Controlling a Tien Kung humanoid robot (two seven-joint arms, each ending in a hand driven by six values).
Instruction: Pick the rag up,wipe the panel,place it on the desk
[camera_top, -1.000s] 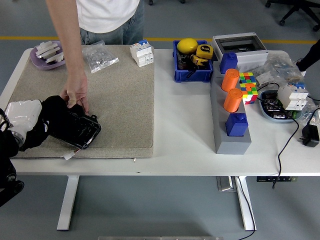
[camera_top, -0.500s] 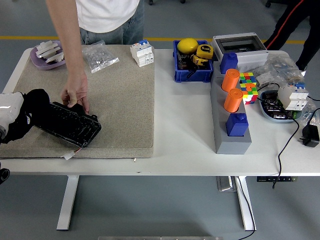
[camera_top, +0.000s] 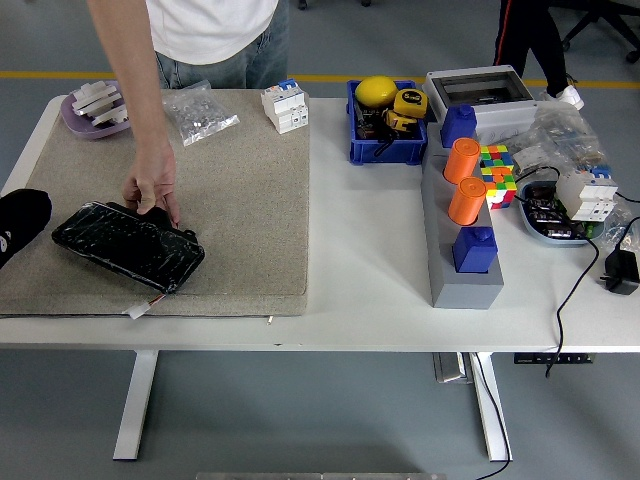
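The black glossy panel (camera_top: 128, 246) lies tilted on the beige mat (camera_top: 230, 210) at the front left. A person's hand (camera_top: 152, 190) rests on the panel's far edge. My left hand (camera_top: 20, 222) shows only as a dark rounded mass at the picture's left edge, just left of the panel and off it. The black rag cannot be told apart from the hand there. My right arm is out of view.
On the mat's far side lie a purple dish (camera_top: 92, 110) of parts, a plastic bag (camera_top: 197, 112) and a white breaker (camera_top: 284, 106). To the right stand a blue bin (camera_top: 384, 122), a grey stand (camera_top: 460, 235) with orange cylinders, a colour cube (camera_top: 495, 172) and cables.
My left hand has slid left off the panel to the picture's edge, so the whole panel now shows. The person's hand has stayed on the panel's far edge.
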